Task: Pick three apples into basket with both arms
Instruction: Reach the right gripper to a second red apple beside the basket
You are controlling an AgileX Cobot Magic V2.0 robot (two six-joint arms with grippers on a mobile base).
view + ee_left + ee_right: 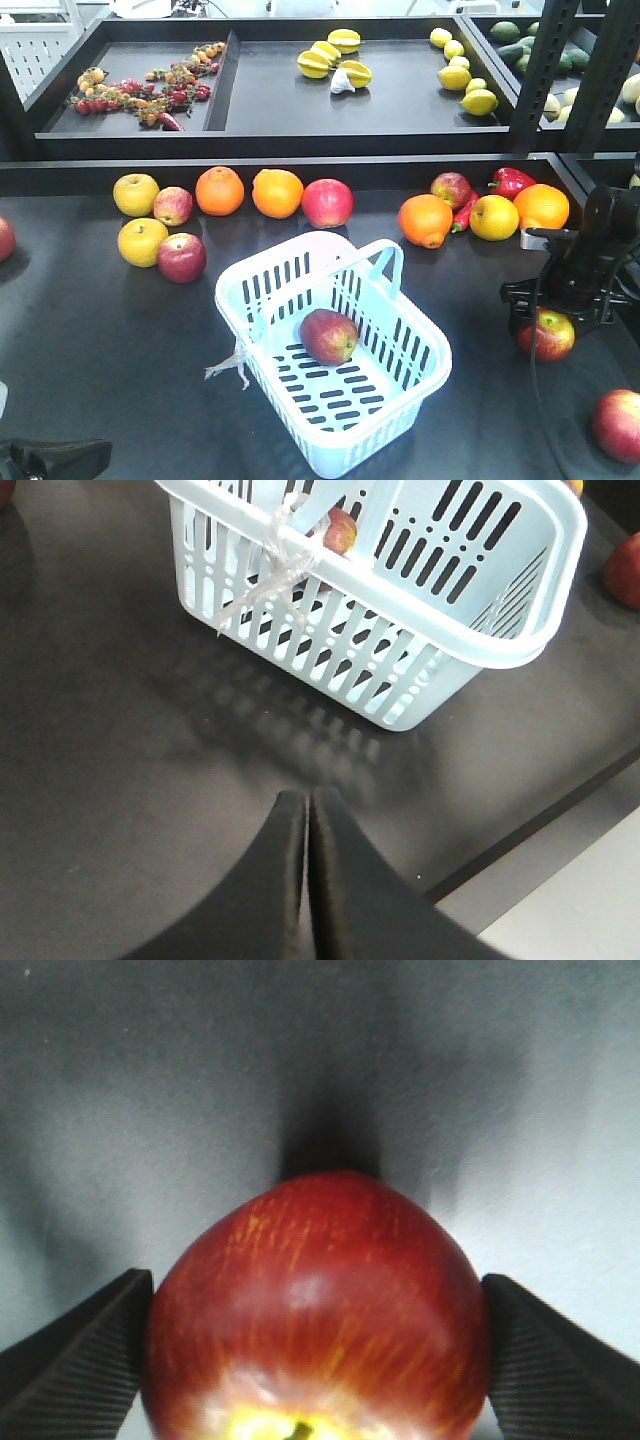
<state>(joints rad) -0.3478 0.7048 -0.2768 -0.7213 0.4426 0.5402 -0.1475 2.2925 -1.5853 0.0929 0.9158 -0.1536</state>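
The pale blue basket (243,312) is standing near the middle of the dark counter (100,350), its sides and floor cut with slots, one loop handle standing up over its far edge and a white string (228,365) trailing from its left corner. The first apple (329,336) is lying inside on the slotted floor, towards the back, showing dark red skin with a yellow-green patch. To the right of the basket and well apart from it, the right pincer (555,315) is reaching down over the second apple (546,334), which is sitting on the counter. In the right wrist view its ribbed black fingers (90,1360) are pressing against both flanks of this fruit, pinching it; the skin is showing deep red with fine yellow streaks, paling to yellow around the stem. The left pincer (308,820) is hovering over bare counter at the near left, short of the basket's corner with the string, its two wedge tips pressed together with nothing between them. A further red apple (618,424) is lying at the near right edge, and more red apples (181,257) are sitting in the row behind the basket among yellow apples (142,242) and oranges (219,190).
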